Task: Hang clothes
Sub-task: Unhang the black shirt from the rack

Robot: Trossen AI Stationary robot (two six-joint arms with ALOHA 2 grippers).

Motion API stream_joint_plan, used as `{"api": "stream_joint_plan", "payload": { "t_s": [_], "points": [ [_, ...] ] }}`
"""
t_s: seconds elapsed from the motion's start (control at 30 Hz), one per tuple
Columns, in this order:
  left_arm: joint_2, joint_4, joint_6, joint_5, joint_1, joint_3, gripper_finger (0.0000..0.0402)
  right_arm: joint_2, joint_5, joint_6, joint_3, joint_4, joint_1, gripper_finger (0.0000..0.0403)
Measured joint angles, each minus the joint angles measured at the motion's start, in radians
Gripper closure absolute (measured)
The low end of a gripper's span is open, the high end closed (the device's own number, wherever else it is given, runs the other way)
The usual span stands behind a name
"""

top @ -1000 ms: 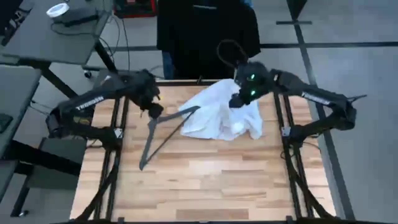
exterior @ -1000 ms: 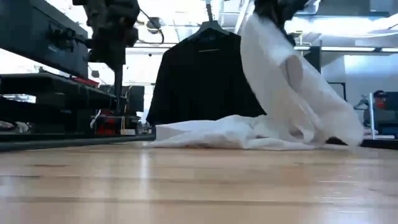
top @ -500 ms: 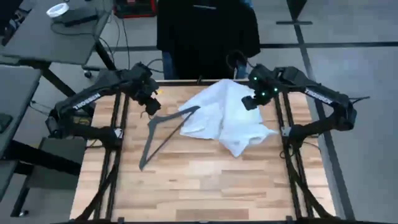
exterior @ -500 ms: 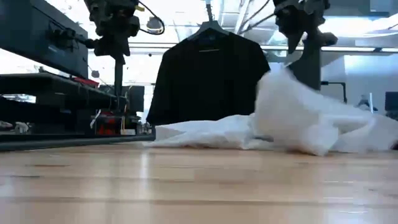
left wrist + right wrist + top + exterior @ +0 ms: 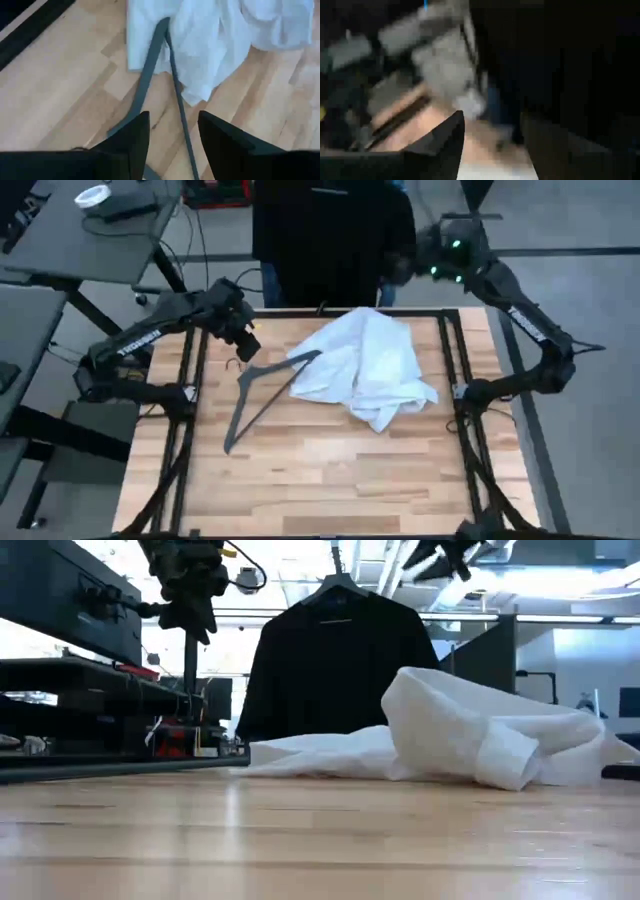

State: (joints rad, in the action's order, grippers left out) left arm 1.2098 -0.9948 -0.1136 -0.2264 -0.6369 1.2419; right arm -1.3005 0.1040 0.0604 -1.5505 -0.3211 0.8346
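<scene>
Left gripper (image 5: 170, 137): fingers parted, nothing between them, poised above the hanger's hook end near the table's left rear
Right gripper (image 5: 440, 258): raised past the table's far edge, beside the black top; empty, fingers apart in its wrist view (blurred, so width unclear)
Hanger (image 5: 258, 392): dark, thin, flat on the wood, one arm tucked against the white top's left edge
White top (image 5: 368, 370): crumpled heap on the table's rear centre-right, one sleeve folded toward the front
Black top (image 5: 335, 660): already on a hanger behind the table, upright, well apart from the heap
Table (image 5: 320, 480): wooden slats, near half bare
</scene>
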Motion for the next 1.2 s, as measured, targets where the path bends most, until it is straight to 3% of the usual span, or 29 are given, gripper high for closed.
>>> {"api": "stream_joint_plan", "payload": {
  "t_s": [0.17,0.6,0.93,1.2],
  "points": [
    [0.000,0.011,-0.007,0.002,0.000,0.000,0.0251,-0.052,0.003,-0.234,-0.001,0.248,0.096,0.0224],
    [0.000,-0.006,0.000,0.003,0.000,0.000,0.0251,-0.313,0.106,-0.173,-0.093,0.281,0.338,0.0224],
    [0.000,-0.010,0.019,0.003,0.000,0.000,0.0251,-0.359,0.396,-0.128,-0.119,0.296,0.317,0.0230],
    [0.001,0.033,0.060,0.011,0.000,0.000,0.0251,-0.389,0.423,-0.138,-0.120,0.236,0.282,0.0237]
  ]
}}
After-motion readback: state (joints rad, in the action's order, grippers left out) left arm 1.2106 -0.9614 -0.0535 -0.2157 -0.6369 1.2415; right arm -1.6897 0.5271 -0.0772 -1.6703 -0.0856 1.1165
